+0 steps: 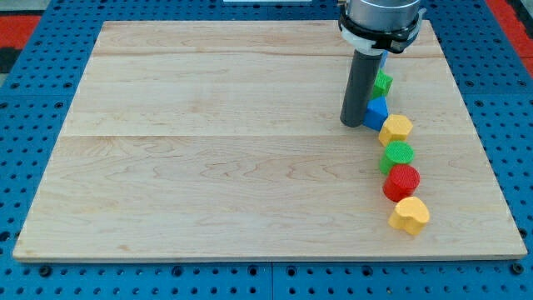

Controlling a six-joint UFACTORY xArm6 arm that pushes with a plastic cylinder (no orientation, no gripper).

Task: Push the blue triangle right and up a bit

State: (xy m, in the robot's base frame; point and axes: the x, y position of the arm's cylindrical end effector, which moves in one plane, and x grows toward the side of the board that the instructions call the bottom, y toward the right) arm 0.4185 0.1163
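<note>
The blue triangle [376, 112] lies on the wooden board [208, 133] at the view's right, partly hidden behind my rod. My tip [352, 124] rests on the board right against the triangle's left side. A green block [382, 82] sits just above the triangle, and another blue block [383, 61] peeks out behind the rod above that. A yellow block [396, 128] touches the triangle at its lower right.
Below the yellow block a column runs down: a green round block [397, 155], a red round block [401, 182], and a yellow heart-like block [410, 215]. The board's right edge [475, 133] is near. A blue pegboard [33, 92] surrounds the board.
</note>
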